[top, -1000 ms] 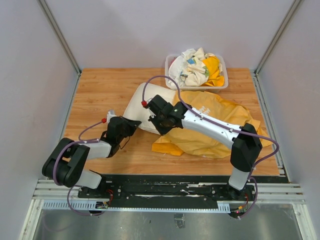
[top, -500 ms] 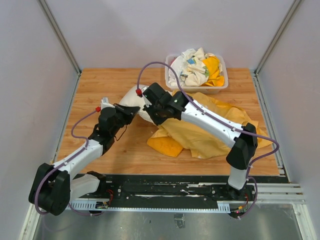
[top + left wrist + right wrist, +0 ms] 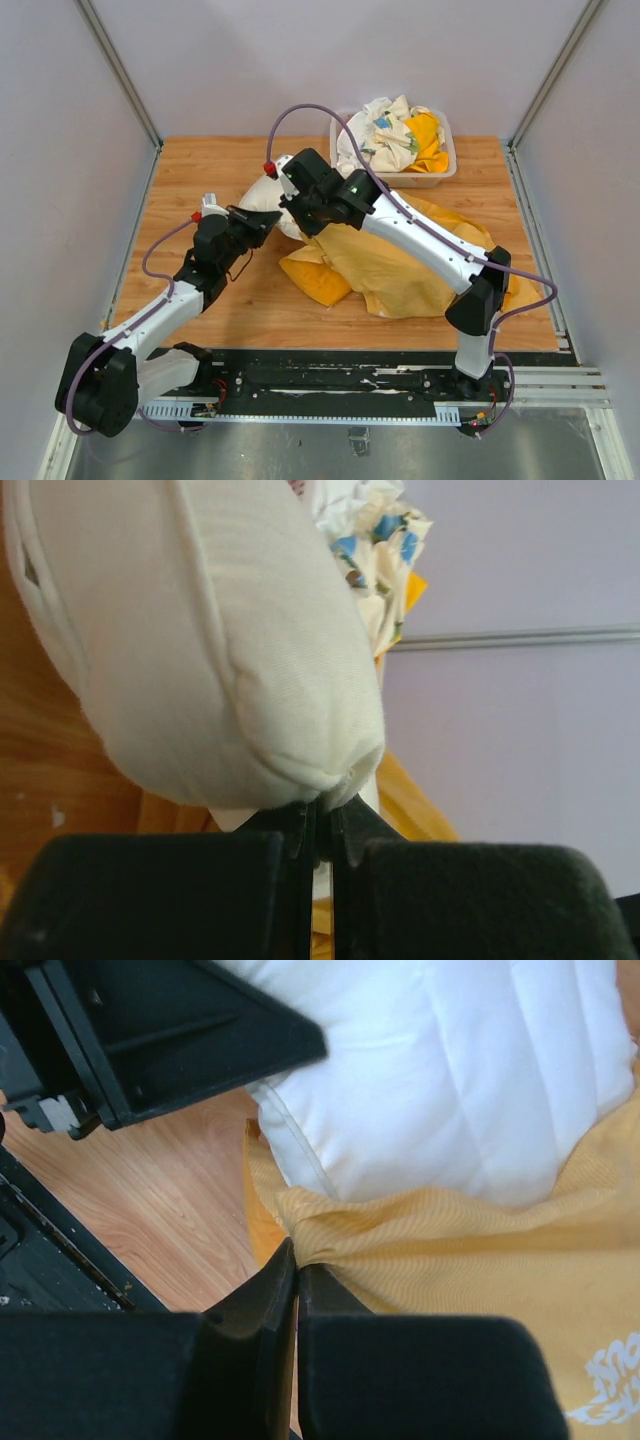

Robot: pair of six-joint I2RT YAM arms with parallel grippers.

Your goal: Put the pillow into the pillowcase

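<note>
Left jaws: clamped tight on the pillow (image 3: 220, 650) corner.
Right jaws: pinched shut on the pillowcase (image 3: 450, 1250) hem.
Pillow: middle of the bench (image 3: 200, 170), between both arms, one end covered by the pillowcase.

A cream-white pillow (image 3: 230, 680) rises above the black left hand (image 3: 320, 825). An orange-yellow pillowcase (image 3: 450, 1250), marked with white lettering, spreads beside the black right hand (image 3: 297, 1270) on a honey-brown wood-grain desk (image 3: 170, 1180). White cloths (image 3: 375, 550) beyond the left hand show blue and yellow prints.
</note>
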